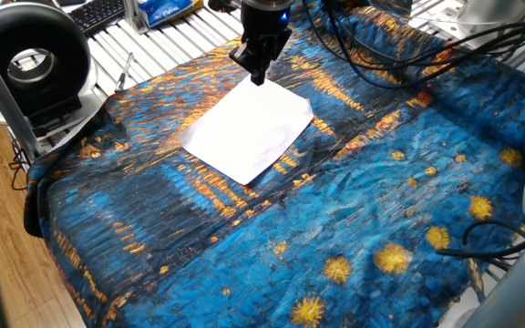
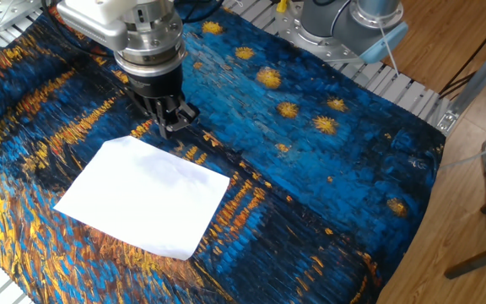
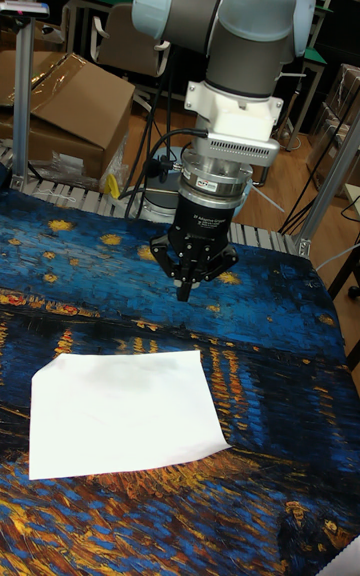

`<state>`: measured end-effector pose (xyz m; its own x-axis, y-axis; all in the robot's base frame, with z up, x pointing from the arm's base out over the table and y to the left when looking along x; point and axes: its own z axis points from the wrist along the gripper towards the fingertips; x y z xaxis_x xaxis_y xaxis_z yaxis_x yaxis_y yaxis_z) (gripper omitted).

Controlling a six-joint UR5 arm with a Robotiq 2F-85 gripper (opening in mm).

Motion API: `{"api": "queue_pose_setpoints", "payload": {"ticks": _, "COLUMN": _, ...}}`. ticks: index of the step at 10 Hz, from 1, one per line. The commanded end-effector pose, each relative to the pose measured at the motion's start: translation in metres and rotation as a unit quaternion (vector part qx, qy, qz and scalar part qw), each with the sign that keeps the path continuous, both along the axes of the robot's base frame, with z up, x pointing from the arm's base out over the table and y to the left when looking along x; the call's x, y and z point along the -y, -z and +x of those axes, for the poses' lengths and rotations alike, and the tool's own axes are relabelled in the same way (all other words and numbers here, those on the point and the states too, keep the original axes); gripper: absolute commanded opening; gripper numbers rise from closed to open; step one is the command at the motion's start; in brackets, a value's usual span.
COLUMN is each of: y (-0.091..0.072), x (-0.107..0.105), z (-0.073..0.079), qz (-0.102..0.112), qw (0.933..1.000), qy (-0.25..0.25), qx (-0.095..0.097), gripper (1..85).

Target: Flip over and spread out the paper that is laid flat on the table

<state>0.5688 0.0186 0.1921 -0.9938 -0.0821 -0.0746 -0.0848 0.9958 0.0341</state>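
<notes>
— What stands around the work area?

— In one fixed view, a round black fan (image 1: 30,64) in a white ring stands at the left, and behind it a black keyboard (image 1: 97,14) lies on the white slatted surface (image 1: 167,38). A blue packet (image 1: 167,9) is near the keyboard.

— And the floor?

— It is wooden floor (image 2: 471,169), visible at the right in the other fixed view.

— Something more behind?

— In the tall fixed view, a cardboard box (image 3: 60,111) stands at the left, and black cables (image 1: 445,46) run near the far edge.

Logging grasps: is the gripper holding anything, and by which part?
Nothing is held: the gripper hangs shut above the table, apart from the flat paper.
</notes>
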Motion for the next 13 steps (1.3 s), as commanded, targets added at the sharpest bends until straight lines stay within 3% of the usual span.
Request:
{"api": "queue_pose_setpoints", "payload": {"ticks": 1, "y": -0.002, "x": -0.002, "z": 0.0, "qz": 0.007, "qw": 1.0, "qy": 0.003, "qx": 0.001, "gripper": 1.0}}
{"api": "queue_pose_setpoints", "payload": {"ticks": 4, "y": 0.0, "x": 0.001, "z": 0.0, "qz": 0.001, "qw": 1.0, "qy": 0.001, "qx": 0.001, "gripper": 1.0}}
{"api": "queue_pose_setpoints", "payload": {"ticks": 8, "y": 0.017, "x": 0.016, "z": -0.003, "qz": -0.002, "qw": 0.9995, "qy": -0.023, "qx": 0.02, "gripper": 1.0}}
{"api": "queue_pose_setpoints", "payload": {"ticks": 11, "y": 0.034, "x": 0.017, "z": -0.002, "qz": 0.016, "qw": 0.9983, "qy": -0.027, "qx": 0.049, "gripper": 1.0}}
{"api": "queue_pose_setpoints", "payload": {"ticks": 13, "y": 0.042, "x": 0.018, "z": -0.005, "qz": 0.023, "qw": 0.9982, "qy": -0.013, "qx": 0.053, "gripper": 1.0}}
